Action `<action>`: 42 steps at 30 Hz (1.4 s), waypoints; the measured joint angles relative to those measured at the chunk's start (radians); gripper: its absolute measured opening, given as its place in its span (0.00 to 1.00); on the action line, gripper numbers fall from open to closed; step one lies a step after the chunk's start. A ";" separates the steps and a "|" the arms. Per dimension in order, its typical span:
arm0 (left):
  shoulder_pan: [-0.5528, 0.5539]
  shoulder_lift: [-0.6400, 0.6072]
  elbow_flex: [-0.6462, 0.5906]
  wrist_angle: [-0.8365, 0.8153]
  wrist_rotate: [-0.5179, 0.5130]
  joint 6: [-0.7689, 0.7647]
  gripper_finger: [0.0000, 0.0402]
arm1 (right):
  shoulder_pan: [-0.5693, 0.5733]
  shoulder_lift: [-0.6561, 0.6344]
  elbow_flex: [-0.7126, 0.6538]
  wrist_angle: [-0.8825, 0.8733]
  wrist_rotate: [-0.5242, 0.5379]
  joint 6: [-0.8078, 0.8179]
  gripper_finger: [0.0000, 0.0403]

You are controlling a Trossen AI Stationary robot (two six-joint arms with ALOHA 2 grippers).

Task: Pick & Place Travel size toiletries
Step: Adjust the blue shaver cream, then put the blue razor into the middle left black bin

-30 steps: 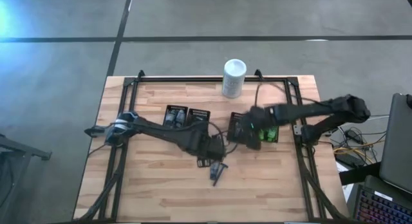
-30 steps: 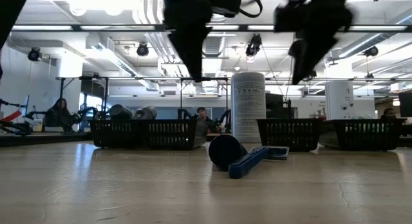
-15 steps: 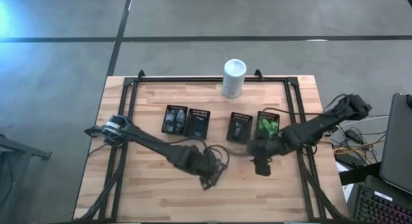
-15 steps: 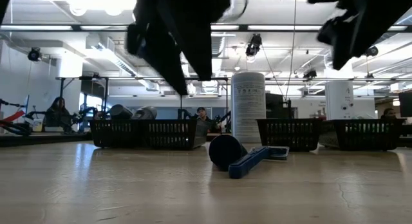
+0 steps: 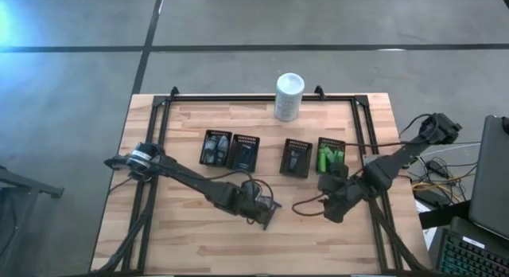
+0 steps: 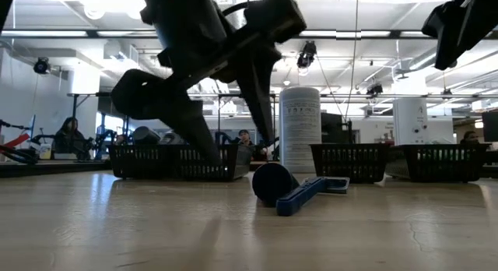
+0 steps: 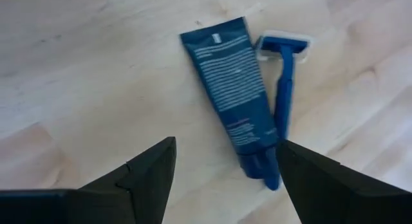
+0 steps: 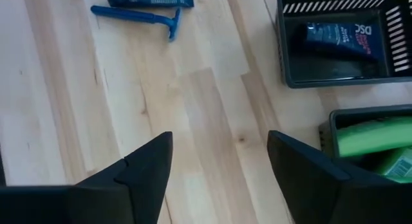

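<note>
The wooden table (image 5: 183,229) is seen from above with both dark arms reaching over its front half. A white cylindrical container (image 5: 289,95) stands upright at the back edge. 4 black slotted trays are set in a row across the middle. The tray at the right end (image 5: 331,156) holds green bottles (image 8: 370,135), and the tray just left of it (image 8: 338,47) holds a dark blue tube (image 8: 339,39).

The left gripper (image 7: 222,176) is positioned low over the table's front centre. Its 2 fingers are spread wide apart and nothing is held between them. Directly ahead of it, a dark blue tube (image 7: 232,89) and a blue razor (image 7: 284,102) are lying flat on the wood, side by side and touching or nearly so. In the low view the same pair is seen resting on the table in front of the container.

The right gripper (image 8: 219,169) is held over bare wood at the front right, near the tray of green bottles. Its fingers are likewise wide open and empty.
</note>
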 joint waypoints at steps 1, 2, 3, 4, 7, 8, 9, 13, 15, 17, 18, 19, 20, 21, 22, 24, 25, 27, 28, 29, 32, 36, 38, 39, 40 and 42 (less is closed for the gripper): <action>0.002 0.000 -0.003 0.003 -0.004 0.000 0.67 | 0.001 0.002 0.000 0.000 0.003 0.000 0.63; 0.003 0.000 -0.006 0.018 -0.006 0.003 0.67 | 0.002 0.004 0.000 0.000 0.005 0.000 0.63; 0.003 0.000 -0.008 0.043 -0.007 0.008 0.67 | 0.002 0.008 0.000 0.000 0.009 0.000 0.64; 0.004 0.000 -0.010 0.068 -0.008 0.017 0.67 | 0.002 0.009 0.000 -0.002 0.012 0.000 0.64; 0.004 0.010 -0.012 0.104 -0.014 0.041 0.67 | 0.002 0.009 -0.003 -0.007 0.021 0.000 0.65; 0.004 0.015 -0.008 0.104 -0.015 0.047 0.67 | 0.002 0.009 -0.005 -0.007 0.025 0.000 0.65; 0.004 0.025 -0.004 0.102 -0.017 0.052 0.67 | 0.002 0.009 -0.007 -0.010 0.033 0.002 0.66; 0.000 0.064 0.017 0.103 -0.019 0.056 0.67 | 0.002 0.008 -0.016 -0.022 0.049 0.008 0.67; 0.000 0.079 0.020 0.100 -0.022 0.056 0.67 | 0.002 0.008 -0.023 -0.023 0.049 0.008 0.68; 0.000 0.081 0.020 0.083 -0.021 0.062 0.67 | 0.002 0.008 -0.032 -0.022 0.049 0.013 0.68; 0.000 0.081 0.020 0.070 -0.018 0.073 0.67 | 0.002 0.008 -0.038 -0.023 0.049 0.020 0.69; 0.000 0.081 0.021 0.048 -0.012 0.086 0.67 | 0.002 0.008 -0.044 -0.022 0.049 0.024 0.69; -0.001 0.081 0.023 0.012 -0.003 0.097 0.67 | 0.002 0.008 -0.049 -0.022 0.049 0.028 0.70; -0.002 0.081 0.023 -0.031 0.004 0.109 0.67 | 0.001 0.008 -0.053 -0.023 0.049 0.033 0.70; -0.002 0.081 0.025 -0.058 0.007 0.119 0.67 | 0.001 0.008 -0.056 -0.022 0.049 0.038 0.71; -0.002 0.079 0.026 -0.146 0.009 0.139 0.67 | 0.001 0.008 -0.060 -0.023 0.049 0.049 0.71; -0.001 0.079 0.025 -0.162 0.008 0.145 0.67 | 0.001 0.008 -0.061 -0.022 0.049 0.053 0.72; 0.004 0.073 0.025 -0.174 0.012 0.159 0.67 | 0.001 0.008 -0.061 -0.008 0.047 0.053 0.72; 0.005 0.069 0.024 -0.164 0.012 0.187 0.67 | 0.001 0.008 -0.061 0.008 0.046 0.053 0.72; 0.005 0.062 0.021 -0.145 0.011 0.228 0.67 | 0.001 0.008 -0.061 0.034 0.045 0.046 0.73; -0.002 0.025 0.022 -0.082 0.003 0.344 0.67 | 0.001 0.012 -0.061 0.153 0.045 -0.073 0.72; -0.016 -0.031 0.022 -0.180 0.001 0.410 0.67 | 0.001 0.045 -0.064 0.331 0.036 -0.375 0.69; -0.027 -0.059 0.019 -0.268 -0.003 0.413 0.67 | -0.002 0.076 -0.064 0.394 0.032 -0.528 0.68; -0.035 -0.079 0.019 -0.305 -0.017 0.411 0.67 | -0.009 0.097 -0.064 0.422 0.020 -0.585 0.67; -0.045 -0.099 0.019 -0.339 -0.036 0.402 0.67 | -0.021 0.116 -0.062 0.449 -0.013 -0.622 0.66; -0.066 -0.146 0.007 -0.379 -0.085 0.388 0.67 | -0.052 0.162 -0.047 0.474 -0.087 -0.632 0.65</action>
